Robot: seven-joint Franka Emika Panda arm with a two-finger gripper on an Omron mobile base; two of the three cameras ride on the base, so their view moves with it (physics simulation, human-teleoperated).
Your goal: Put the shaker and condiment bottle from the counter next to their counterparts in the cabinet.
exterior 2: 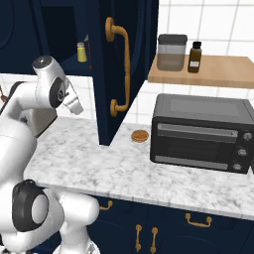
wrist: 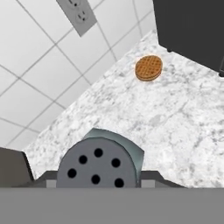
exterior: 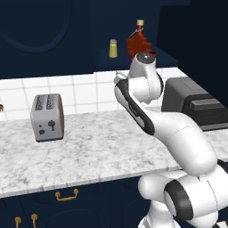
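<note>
Gripper (wrist: 95,183) clamped on shaker (wrist: 97,164) above counter (wrist: 175,131); condiment bottle (exterior: 139,42) in cabinet (exterior: 133,62) beside yellow shaker (exterior: 113,48).

Two shakers (exterior: 113,48) (wrist: 97,165), two bottles, one waffle (wrist: 148,68).

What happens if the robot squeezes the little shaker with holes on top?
The shaker looks hard, so it probably won't squish. Its smooth-looking sides might slip in a loose grip. It looks small, so it is likely light, and the holes in its cap could spill if it tips.
</note>
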